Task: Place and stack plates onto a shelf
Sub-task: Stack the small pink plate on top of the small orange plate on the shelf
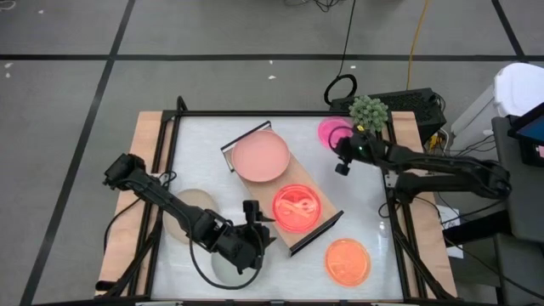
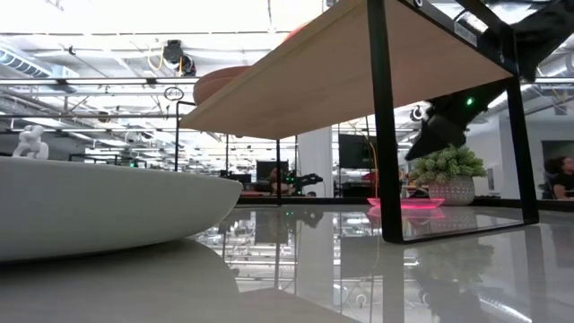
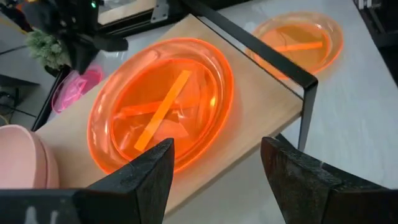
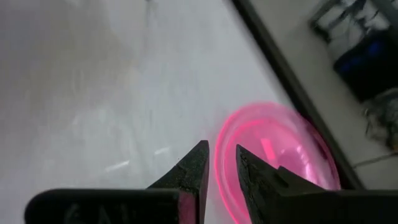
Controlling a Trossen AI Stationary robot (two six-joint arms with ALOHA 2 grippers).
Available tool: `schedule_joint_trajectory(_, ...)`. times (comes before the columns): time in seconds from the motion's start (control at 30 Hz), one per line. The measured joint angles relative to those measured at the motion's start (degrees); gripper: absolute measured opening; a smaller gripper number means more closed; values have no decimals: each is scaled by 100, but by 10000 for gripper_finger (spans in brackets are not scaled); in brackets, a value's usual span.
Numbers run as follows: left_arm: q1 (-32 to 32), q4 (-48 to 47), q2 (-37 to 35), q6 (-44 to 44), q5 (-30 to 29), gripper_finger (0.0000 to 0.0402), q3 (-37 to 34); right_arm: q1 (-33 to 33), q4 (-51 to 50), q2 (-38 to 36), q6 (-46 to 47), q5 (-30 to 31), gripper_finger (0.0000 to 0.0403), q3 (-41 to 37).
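Two stacks of plates, pink (image 1: 261,156) and orange (image 1: 296,206), sit on the shelf (image 1: 319,231); left gripper (image 3: 214,165) gapes empty beside it, while the right gripper (image 4: 221,163), nearly closed and empty, must widen to grasp the hot-pink plate (image 4: 273,149).

Translucent glossy orange plastic plate (image 3: 163,106) on matt light-wood shelf (image 3: 261,102) with black metal frame; glossy white tabletop (image 1: 204,153)

counts: two dusty-pink plates (image 1: 261,156), three orange divided plates (image 1: 297,206) (image 1: 348,260), one hot-pink plate (image 1: 332,132), one beige plate (image 1: 189,211), one pale plate (image 1: 223,265); one shelf (image 1: 313,234); one potted plant (image 1: 369,110).
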Motion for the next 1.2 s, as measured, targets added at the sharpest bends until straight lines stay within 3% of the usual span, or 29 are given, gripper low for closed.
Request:
schedule_joint_trajectory(0.27,13,36,-2,-114,-265,246,-9,-678,97,697,-280,-715,63,0)
schedule_joint_trajectory(0.5,17,17,-1,-93,-413,246,-9,-748,103,951,-755,-723,69,4)
schedule_joint_trajectory(0.77,80,12,-2,-20,-517,246,-9,-737,724,1364,-940,-700,150,-80)
schedule_joint_trajectory(0.9,105,10,-2,10,-517,246,-9,-737,740,1522,-999,-698,160,-109)
schedule_joint_trajectory(1.03,98,1,-2,39,-514,246,-9,-735,732,1708,-979,-648,150,-109)
schedule_joint_trajectory(1.2,103,3,-1,40,-517,246,-9,-735,899,2034,-859,123,141,-109)
